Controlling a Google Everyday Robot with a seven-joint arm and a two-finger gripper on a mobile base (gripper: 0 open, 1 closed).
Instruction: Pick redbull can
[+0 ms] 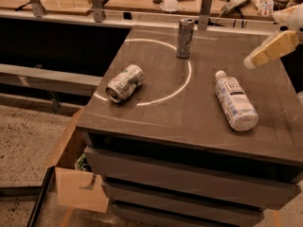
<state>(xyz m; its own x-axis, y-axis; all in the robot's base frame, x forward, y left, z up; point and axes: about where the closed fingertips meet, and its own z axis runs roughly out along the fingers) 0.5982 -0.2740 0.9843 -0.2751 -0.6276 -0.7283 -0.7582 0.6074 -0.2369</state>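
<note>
Dark grey cabinet top (189, 117) with white circle (188, 77), drawers (180, 174) beneath, speckled floor (23, 141), cardboard box (80, 188), cluttered wooden bench (137, 3) behind

1 can (125, 82), 1 btl (235, 100), lying.
</note>
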